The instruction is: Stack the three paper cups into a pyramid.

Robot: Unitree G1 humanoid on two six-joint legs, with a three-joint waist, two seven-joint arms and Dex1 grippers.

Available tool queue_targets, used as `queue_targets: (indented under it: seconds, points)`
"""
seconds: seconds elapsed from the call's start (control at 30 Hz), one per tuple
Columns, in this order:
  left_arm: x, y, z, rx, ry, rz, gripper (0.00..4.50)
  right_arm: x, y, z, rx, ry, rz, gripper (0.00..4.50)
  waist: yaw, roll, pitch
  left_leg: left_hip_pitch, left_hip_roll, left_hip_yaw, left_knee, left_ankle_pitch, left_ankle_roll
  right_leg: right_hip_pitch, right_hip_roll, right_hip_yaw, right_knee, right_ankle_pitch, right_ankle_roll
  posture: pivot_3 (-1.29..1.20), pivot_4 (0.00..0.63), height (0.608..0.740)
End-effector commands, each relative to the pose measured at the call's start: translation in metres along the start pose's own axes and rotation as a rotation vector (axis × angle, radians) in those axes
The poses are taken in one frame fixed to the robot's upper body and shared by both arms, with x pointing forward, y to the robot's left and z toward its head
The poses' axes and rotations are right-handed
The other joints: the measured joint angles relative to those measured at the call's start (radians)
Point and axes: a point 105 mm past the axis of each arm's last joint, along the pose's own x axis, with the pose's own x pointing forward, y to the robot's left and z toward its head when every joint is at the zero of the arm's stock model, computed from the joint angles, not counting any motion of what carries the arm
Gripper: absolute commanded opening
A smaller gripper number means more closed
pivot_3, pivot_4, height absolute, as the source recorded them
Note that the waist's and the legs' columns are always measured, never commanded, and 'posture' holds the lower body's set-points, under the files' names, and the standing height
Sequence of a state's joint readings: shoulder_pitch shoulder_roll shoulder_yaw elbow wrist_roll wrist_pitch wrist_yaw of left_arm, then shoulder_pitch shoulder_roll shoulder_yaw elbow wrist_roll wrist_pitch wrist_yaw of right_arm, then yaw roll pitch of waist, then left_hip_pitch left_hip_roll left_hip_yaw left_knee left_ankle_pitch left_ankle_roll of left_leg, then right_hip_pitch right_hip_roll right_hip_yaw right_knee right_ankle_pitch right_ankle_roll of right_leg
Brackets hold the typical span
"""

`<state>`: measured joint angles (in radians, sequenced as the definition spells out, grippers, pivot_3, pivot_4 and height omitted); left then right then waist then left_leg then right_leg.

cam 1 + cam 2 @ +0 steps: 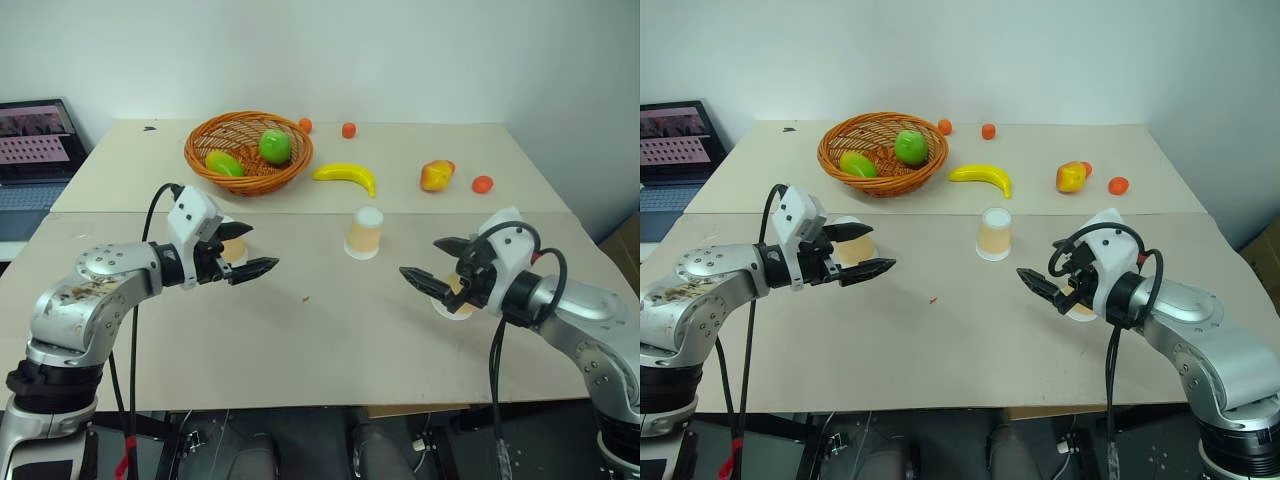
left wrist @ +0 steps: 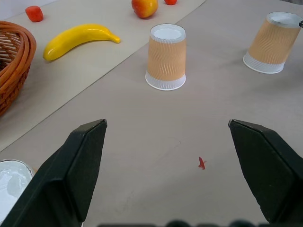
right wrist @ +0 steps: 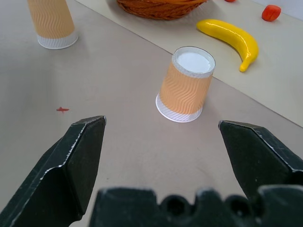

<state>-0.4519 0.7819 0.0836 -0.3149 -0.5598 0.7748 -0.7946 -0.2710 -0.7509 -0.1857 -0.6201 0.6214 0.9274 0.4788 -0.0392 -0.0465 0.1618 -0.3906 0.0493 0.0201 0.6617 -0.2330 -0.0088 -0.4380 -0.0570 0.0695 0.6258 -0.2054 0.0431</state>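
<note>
Here, middle paper cup well apart between both spread pincers.

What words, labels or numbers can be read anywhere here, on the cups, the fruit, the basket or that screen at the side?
None can be read.
Laptop screen: rows of pinkish marks, too small and blurred to read.
Three paper cups: a wavy pattern, no print.
Banana, basket, both grippers: no lettering visible.

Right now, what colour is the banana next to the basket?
Bright yellow. The banana shows best in the left wrist view.
</note>
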Motion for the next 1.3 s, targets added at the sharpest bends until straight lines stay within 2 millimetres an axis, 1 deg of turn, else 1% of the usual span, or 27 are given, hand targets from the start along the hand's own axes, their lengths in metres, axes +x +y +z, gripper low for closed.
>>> queue_targets:
  seconds: [0.03,0.17,0.27,0.4,0.47,0.53,0.7,0.77,0.8,0.87,0.97,1.03,1.1,1.13,1.2,1.27,1.3]
  points:
    - [-0.003,0.008,0.009,0.009,-0.063,0.052,4.39,-0.003,-0.005,0.01,-0.025,-0.065,-0.052,4.5,0.0,0.0,0.0,0.0,0.0,0.0,0.0,0.0,0.0,0.0,0.0,0.0,0.0,0.0,0.0,0.0,0.15,0.735]
    - [-0.001,0.016,0.011,-0.033,-0.106,0.085,4.39,-0.001,0.002,0.006,0.004,-0.075,-0.06,4.5,0.001,0.0,0.0,0.0,0.0,0.0,0.0,0.0,0.0,0.0,0.0,0.0,0.001,0.0,0.0,0.0,0.15,0.735]
    - [-0.005,0.022,0.017,-0.071,-0.147,0.105,4.39,0.001,0.003,0.007,0.022,-0.073,-0.077,4.5,-0.002,0.0,0.0,0.0,0.0,0.0,0.0,0.0,0.0,0.0,0.0,0.0,0.0,0.0,0.0,0.0,0.15,0.735]
    - [-0.003,0.022,0.019,-0.088,-0.161,0.108,4.39,0.006,0.0,0.012,0.009,-0.053,-0.107,4.5,-0.002,0.0,0.0,0.0,0.0,0.0,0.0,0.0,0.0,0.0,0.0,0.0,0.001,0.0,0.0,0.0,0.15,0.735]
    - [-0.001,0.02,0.018,-0.1,-0.156,0.106,4.39,0.009,-0.005,0.015,0.001,-0.047,-0.136,4.5,-0.001,0.0,0.0,0.0,0.0,0.0,0.0,0.0,0.0,0.0,0.0,0.0,0.001,0.0,0.0,0.0,0.15,0.735]
    - [0.001,0.018,0.016,-0.116,-0.152,0.105,4.39,0.016,-0.015,0.02,-0.007,-0.047,-0.185,4.5,-0.002,0.0,0.0,0.0,0.0,0.0,0.0,0.0,0.0,0.0,0.0,0.0,0.001,0.0,0.0,0.0,0.15,0.735]
    - [0.007,0.014,0.016,-0.147,-0.158,0.11,4.39,0.034,-0.032,0.039,-0.027,-0.081,-0.25,4.5,-0.003,0.0,0.0,0.0,0.0,0.0,0.0,0.0,0.0,0.0,0.0,0.0,0.001,0.0,0.0,0.0,0.15,0.735]
    - [0.008,0.01,0.017,-0.151,-0.165,0.103,4.39,0.036,-0.036,0.049,-0.033,-0.105,-0.256,4.5,-0.003,0.0,0.0,0.0,0.0,-0.001,0.0,0.0,0.0,0.0,0.0,0.0,0.001,0.001,-0.001,0.0,0.15,0.735]
    - [0.008,0.009,0.017,-0.152,-0.166,0.101,4.39,0.037,-0.037,0.051,-0.034,-0.11,-0.255,4.5,-0.003,0.0,0.0,0.0,0.0,-0.001,0.0,0.0,0.0,0.0,0.0,0.0,0.0,0.003,-0.004,0.0,0.15,0.735]
    - [0.006,0.009,0.013,-0.177,-0.163,0.111,4.39,0.013,-0.047,0.055,-0.03,-0.123,-0.251,4.5,0.0,0.0,0.0,-0.001,0.0,-0.001,0.0,0.0,0.0,0.0,0.0,0.0,0.0,0.004,-0.006,0.0,0.15,0.735]
    - [0.009,0.003,0.007,-0.2,-0.148,0.085,4.39,-0.016,-0.054,0.061,-0.016,-0.136,-0.231,4.5,0.012,0.0,0.0,-0.005,-0.002,-0.004,0.0,0.0,0.0,-0.001,-0.001,0.0,-0.001,0.003,-0.005,0.0,0.15,0.735]
    - [0.011,0.0,0.005,-0.211,-0.144,0.068,4.39,-0.027,-0.054,0.062,-0.011,-0.131,-0.224,4.5,0.019,0.0,0.0,-0.007,-0.003,-0.004,0.0,0.0,0.0,-0.002,-0.001,0.0,-0.003,0.003,-0.005,0.0,0.15,0.735]
    - [0.015,-0.005,0.001,-0.238,-0.141,0.046,4.39,-0.04,-0.051,0.063,-0.033,-0.113,-0.204,4.5,0.021,0.0,0.0,-0.007,-0.003,-0.005,0.0,0.0,0.0,-0.002,-0.001,0.0,-0.003,0.003,-0.005,0.0,0.15,0.735]
    - [0.017,-0.009,-0.001,-0.254,-0.131,0.023,4.39,-0.048,-0.049,0.061,-0.041,-0.099,-0.199,4.5,0.022,0.0,0.0,-0.007,-0.003,-0.005,0.0,0.0,0.0,-0.001,-0.001,-0.001,-0.003,0.003,-0.005,0.0,0.15,0.735]
    - [0.017,-0.02,-0.005,-0.258,-0.116,-0.033,4.39,-0.059,-0.045,0.05,-0.092,-0.078,-0.203,4.5,0.023,0.0,0.0,-0.006,-0.003,-0.005,0.0,0.0,0.0,-0.001,-0.001,-0.001,-0.002,0.002,-0.005,0.0,0.15,0.735]
    - [0.016,-0.022,-0.004,-0.261,-0.122,-0.06,4.39,-0.067,-0.043,0.035,-0.053,-0.101,-0.221,4.5,0.024,0.0,0.0,-0.006,-0.003,-0.006,0.0,0.0,0.0,-0.001,0.0,-0.001,-0.002,0.002,-0.005,0.0,0.15,0.735]
    - [0.018,-0.022,-0.003,-0.268,-0.129,-0.063,4.39,-0.072,-0.043,0.024,-0.052,-0.093,-0.24,4.5,0.024,0.0,0.0,-0.006,-0.003,-0.006,0.0,0.0,0.0,0.0,0.0,-0.001,-0.002,0.001,-0.004,0.0,0.15,0.735]
